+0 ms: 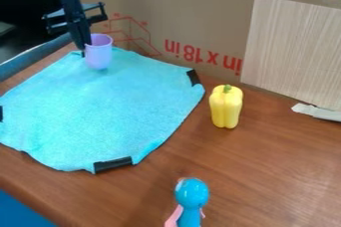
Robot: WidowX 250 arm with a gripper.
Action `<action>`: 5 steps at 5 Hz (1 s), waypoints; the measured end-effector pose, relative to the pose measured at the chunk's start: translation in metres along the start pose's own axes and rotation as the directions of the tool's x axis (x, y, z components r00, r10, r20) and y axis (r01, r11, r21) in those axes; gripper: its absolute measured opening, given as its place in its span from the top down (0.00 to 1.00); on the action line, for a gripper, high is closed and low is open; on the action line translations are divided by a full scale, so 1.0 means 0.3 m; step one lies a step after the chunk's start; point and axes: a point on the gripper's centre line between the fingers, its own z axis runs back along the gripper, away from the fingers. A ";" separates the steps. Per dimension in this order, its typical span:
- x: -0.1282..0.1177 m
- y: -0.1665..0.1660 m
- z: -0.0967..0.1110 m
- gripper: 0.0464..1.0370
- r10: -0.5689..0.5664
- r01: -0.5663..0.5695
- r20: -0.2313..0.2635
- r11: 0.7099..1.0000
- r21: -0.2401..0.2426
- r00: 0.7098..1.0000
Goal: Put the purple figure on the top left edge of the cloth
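Black gripper [85,49], pointing downward at the upper left, against the near-left side of a purple cup [99,53]; it is nearly closed, but whether it has hold of the cup cannot be told. The cup, the evident "purple figure", is upright near the far corner of the blue cloth [100,111]; whether its base bears on the fabric is unclear. It is probably light, thin-walled plastic, fairly stiff, smooth enough to slip and unlikely to break. The wall just below the rim offers the best hold; a pinch across the full width may flex the mouth or tip the narrower base. The cloth is soft and may ruck if the base drags. Beyond the cloth: a yellow pepper [226,106] and, nearer the camera, a blue-headed toy [192,194].
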 end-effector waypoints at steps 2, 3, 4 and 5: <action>0.033 -0.013 0.009 0.99 -0.006 0.007 0.026 1.000 -0.010 1.000; 0.044 -0.008 0.004 0.98 -0.001 0.001 0.033 1.000 -0.003 0.999; 0.046 -0.005 0.007 0.90 0.010 -0.010 0.038 1.000 0.003 0.999; 0.050 0.001 0.003 0.69 0.005 -0.005 0.043 1.000 0.008 0.999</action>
